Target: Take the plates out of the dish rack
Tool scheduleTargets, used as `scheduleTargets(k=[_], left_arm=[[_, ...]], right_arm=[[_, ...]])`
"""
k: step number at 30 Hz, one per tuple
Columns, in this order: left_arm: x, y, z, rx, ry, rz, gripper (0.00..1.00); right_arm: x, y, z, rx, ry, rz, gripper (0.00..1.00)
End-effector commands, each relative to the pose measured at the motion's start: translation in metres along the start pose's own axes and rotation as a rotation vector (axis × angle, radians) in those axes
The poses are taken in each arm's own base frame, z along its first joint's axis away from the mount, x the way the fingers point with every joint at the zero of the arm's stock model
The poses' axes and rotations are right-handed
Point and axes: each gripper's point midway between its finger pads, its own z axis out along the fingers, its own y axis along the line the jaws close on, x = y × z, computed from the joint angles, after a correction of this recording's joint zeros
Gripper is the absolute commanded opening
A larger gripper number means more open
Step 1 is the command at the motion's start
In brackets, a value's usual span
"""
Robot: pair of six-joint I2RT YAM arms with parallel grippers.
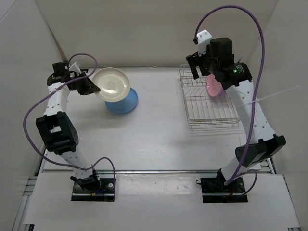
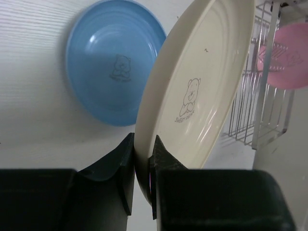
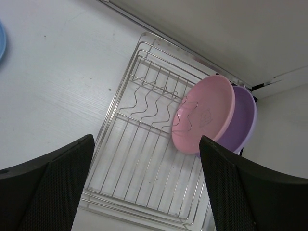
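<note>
a: materials and shapes first?

b: all four plates are smooth, glossy plastic, round and shallow. those seen face-on carry a small bear print at centre. the dish rack (image 3: 139,159) is thin silver wire: rectangular, with parallel floor bars, zigzag dividers and raised sides. the table (image 1: 154,139) is white with a faint grain.

a: rack contents?

b: two plates stand on edge at the right end of the rack in the right wrist view. the pink plate (image 3: 204,120) is in front, the purple plate (image 3: 244,120) close behind it. cannot tell whether they touch.

a: the other two?

b: the light blue plate (image 2: 110,62) lies flat on the table, face up, upper left of centre in the top view. the cream plate (image 2: 192,96) is tilted in the air, overlapping the blue one's left part in that view.

a: claws?

b: the left gripper (image 2: 143,149) is pinched onto the cream plate's lower rim, one finger on each face. the right gripper (image 3: 146,142) is spread wide with nothing between its fingers, above the rack at the upper right of the top view.
</note>
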Motion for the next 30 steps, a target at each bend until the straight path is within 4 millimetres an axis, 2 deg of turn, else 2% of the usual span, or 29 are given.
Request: scheduleTargets(k=[1, 7, 13, 17, 22, 25, 27, 28, 30], left_arm=[[-0.004, 0.001, 0.001, 0.128, 0.008, -0.086, 0.11], [0.01, 0.033, 0.03, 0.117, 0.082, -0.162, 0.11], [-0.004, 0.051, 0.052, 0.105, 0.089, -0.163, 0.11], [0.002, 0.064, 0.063, 0.087, 0.116, -0.19, 0.11], [-0.004, 0.07, 0.072, 0.054, 0.114, -0.182, 0.11], [-0.004, 0.068, 0.078, 0.025, 0.118, -0.165, 0.11], [0.001, 0.064, 0.085, 0.01, 0.138, -0.155, 0.11], [0.003, 0.068, 0.088, -0.003, 0.142, -0.16, 0.11], [0.005, 0.061, 0.093, -0.013, 0.151, -0.143, 0.11]], right_arm=[[-0.014, -0.01, -0.018, 0.043, -0.066, -0.013, 0.93], [-0.006, -0.009, -0.021, 0.038, -0.048, -0.033, 0.93], [-0.002, -0.009, -0.019, 0.044, -0.036, -0.043, 0.93], [0.003, -0.009, -0.018, 0.048, -0.016, -0.045, 0.93], [0.006, -0.008, -0.014, 0.045, -0.006, -0.046, 0.93], [0.001, -0.01, -0.013, 0.048, -0.016, -0.045, 0.93], [-0.005, -0.011, -0.013, 0.052, -0.027, -0.044, 0.93], [-0.005, -0.011, -0.013, 0.052, -0.027, -0.044, 0.93], [-0.005, -0.011, -0.013, 0.052, -0.027, -0.044, 0.93]])
